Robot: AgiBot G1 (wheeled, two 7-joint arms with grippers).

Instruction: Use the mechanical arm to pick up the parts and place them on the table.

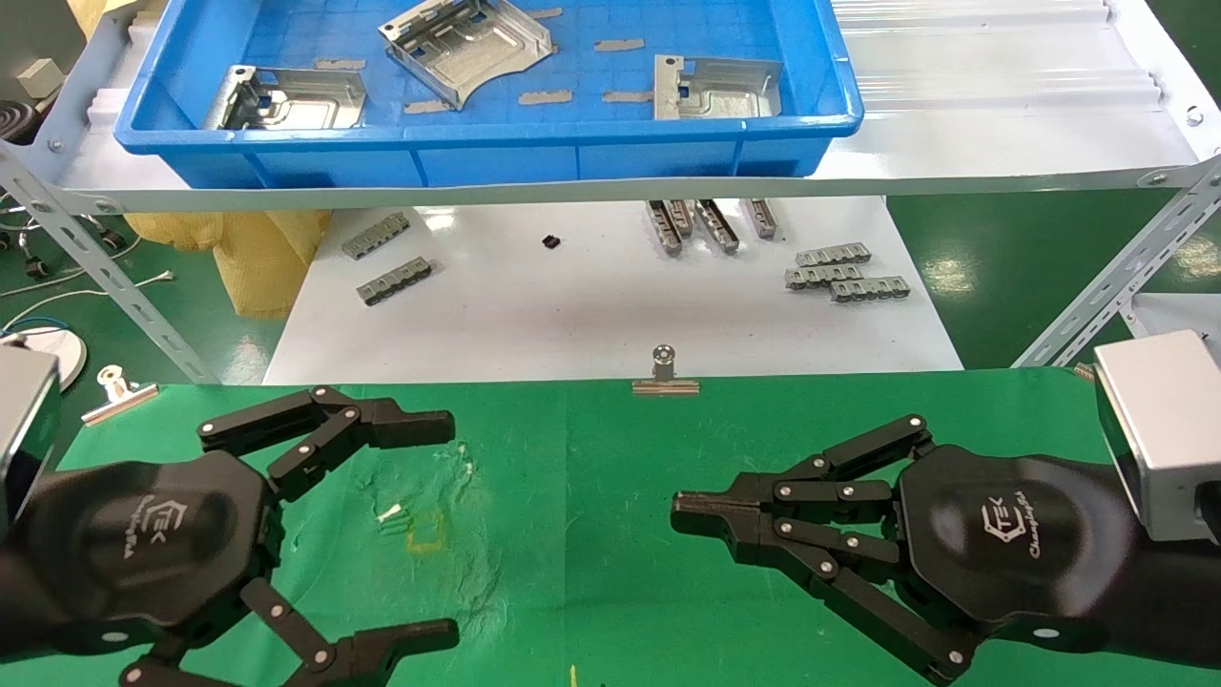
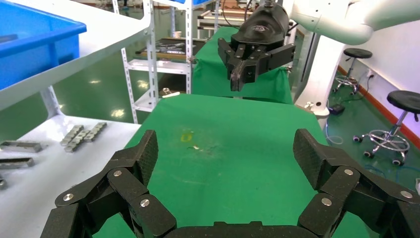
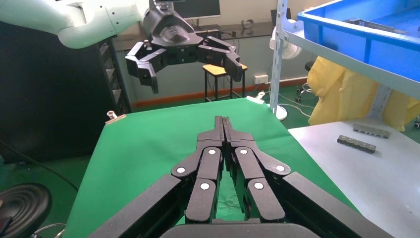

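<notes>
Three silvery stamped parts lie in a blue tray (image 1: 496, 153) on the shelf at the back: one at the left (image 1: 286, 98), one tilted in the middle (image 1: 467, 46), one at the right (image 1: 715, 88). My left gripper (image 1: 448, 525) hovers over the green table (image 1: 591, 477) at the near left, open wide and empty; it also shows in its wrist view (image 2: 225, 153). My right gripper (image 1: 679, 510) hovers at the near right, shut with nothing between its fingers, its tips pointing left; its wrist view shows it too (image 3: 223, 120).
A lower white tabletop (image 1: 591, 305) behind the green cloth holds several grey ribbed strips (image 1: 844, 272). A silver binder clip (image 1: 665, 372) sits on the cloth's far edge, another (image 1: 119, 393) at the left. A yellowish stain (image 1: 424, 530) marks the cloth. Slanted shelf struts (image 1: 1116, 277) stand at both sides.
</notes>
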